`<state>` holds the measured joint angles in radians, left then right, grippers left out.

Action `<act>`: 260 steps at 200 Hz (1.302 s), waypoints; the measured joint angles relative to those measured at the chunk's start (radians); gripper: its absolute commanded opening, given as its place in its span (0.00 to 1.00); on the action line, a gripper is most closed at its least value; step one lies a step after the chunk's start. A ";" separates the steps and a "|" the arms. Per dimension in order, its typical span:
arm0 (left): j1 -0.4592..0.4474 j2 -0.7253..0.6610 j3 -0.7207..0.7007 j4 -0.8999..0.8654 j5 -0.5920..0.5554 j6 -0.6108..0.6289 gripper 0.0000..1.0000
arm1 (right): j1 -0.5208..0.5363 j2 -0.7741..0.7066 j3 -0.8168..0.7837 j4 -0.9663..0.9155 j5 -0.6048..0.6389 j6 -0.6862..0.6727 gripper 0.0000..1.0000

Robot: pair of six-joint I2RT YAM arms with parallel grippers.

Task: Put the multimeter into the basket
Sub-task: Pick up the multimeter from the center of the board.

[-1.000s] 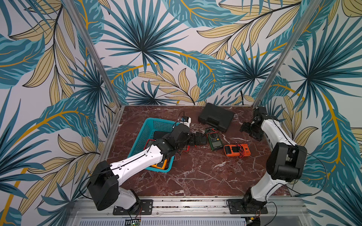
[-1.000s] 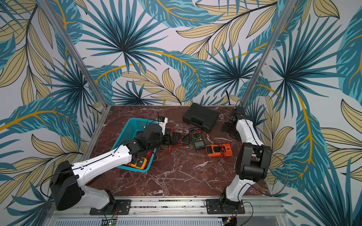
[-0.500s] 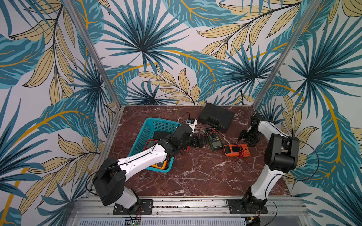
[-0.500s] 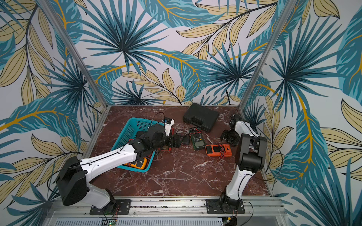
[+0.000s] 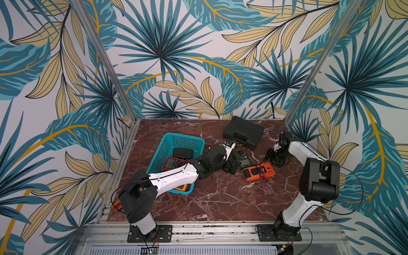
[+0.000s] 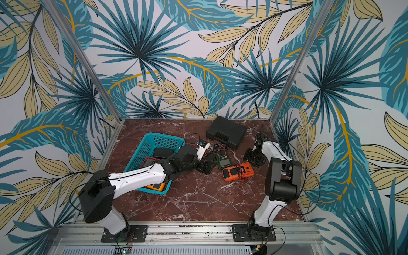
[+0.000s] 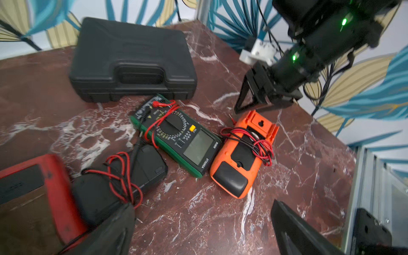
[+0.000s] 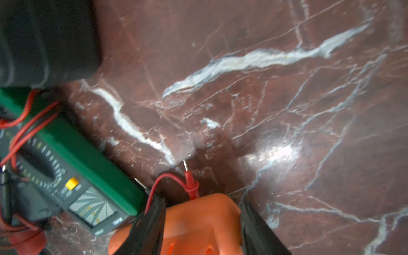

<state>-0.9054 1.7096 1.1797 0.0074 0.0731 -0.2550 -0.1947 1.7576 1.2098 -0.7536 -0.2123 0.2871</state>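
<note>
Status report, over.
Left gripper open. Right gripper straddling end of orange rectangular multimeter, grip unconfirmed. Teal perforated plastic basket partly filled. Green multimeter beside orange one.

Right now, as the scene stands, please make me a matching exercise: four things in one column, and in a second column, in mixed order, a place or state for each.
Things
1. green multimeter
2. orange multimeter
3. black case
4. basket

Places and states
a. closed, nearest the back wall
b. has a red meter inside
c. one end between the fingers of the right gripper
d. display facing up, red lead across its dial

Pairs: 1-d, 2-c, 3-a, 4-b
</note>
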 measured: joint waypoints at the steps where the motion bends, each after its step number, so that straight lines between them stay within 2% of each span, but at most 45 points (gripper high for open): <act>1: -0.001 0.003 0.003 0.000 0.002 0.003 1.00 | 0.001 -0.002 -0.002 0.000 -0.002 0.000 0.56; 46: -0.056 0.168 0.183 -0.076 0.087 0.187 1.00 | 0.043 -0.032 -0.073 0.021 -0.065 0.000 0.56; 85: -0.109 0.272 0.317 -0.197 0.140 0.407 1.00 | 0.061 -0.032 -0.077 0.028 -0.092 0.000 0.56; 111: -0.103 0.332 0.391 -0.309 0.184 0.553 1.00 | 0.064 -0.032 -0.077 0.031 -0.094 0.000 0.56; 140: -0.076 0.400 0.478 -0.418 0.225 0.652 1.00 | 0.071 -0.032 -0.077 0.032 -0.100 0.000 0.56; 186: -0.056 0.482 0.561 -0.484 0.227 0.711 1.00 | 0.080 -0.032 -0.076 0.039 -0.097 0.000 0.56; 260: -0.068 0.613 0.701 -0.533 0.214 0.685 1.00 | 0.103 -0.046 -0.074 0.039 -0.088 0.001 0.56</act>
<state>-0.9730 2.3222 1.8809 -0.5251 0.2867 0.4297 -0.0914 1.7115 1.1355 -0.7151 -0.3000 0.2882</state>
